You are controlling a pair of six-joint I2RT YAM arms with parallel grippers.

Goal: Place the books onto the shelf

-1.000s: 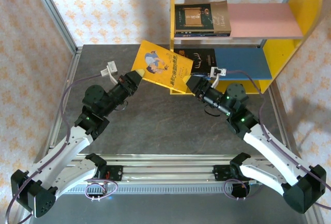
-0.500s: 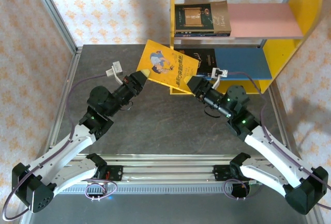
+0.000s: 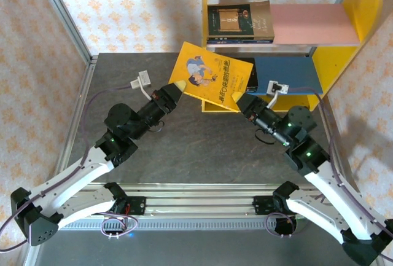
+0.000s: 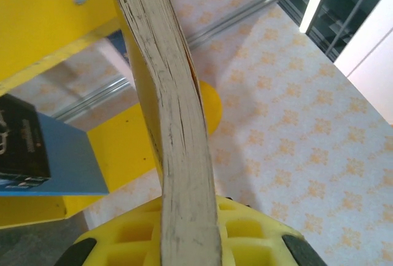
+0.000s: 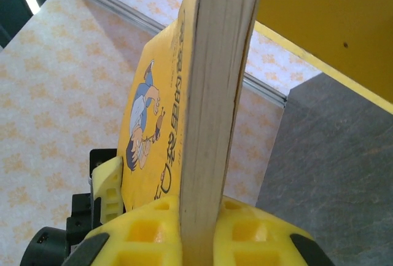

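The left jaws and right jaws are each clamped on an edge of the yellow book [image 3: 212, 80], held tilted just in front of the shelf [image 3: 206, 45], by its left side panel. Both arms should probably move together, clearing that panel and levelling the book with the blue lower board [image 3: 295, 72] before either releases.

The work surface is a dark grey, mottled stone-look tabletop [image 3: 184, 149], rectangular and flat. Cream wall panels printed with a repeating orange floral motif [image 3: 123, 8] enclose it at the rear and both sides. A slanted aluminium frame post [image 3: 64, 17] runs along the left panel. Ribbed aluminium rails [image 3: 196, 207] span the near edge. In the left wrist view, a dark opening with a white strip [image 4: 344, 8] sits beyond the panels.
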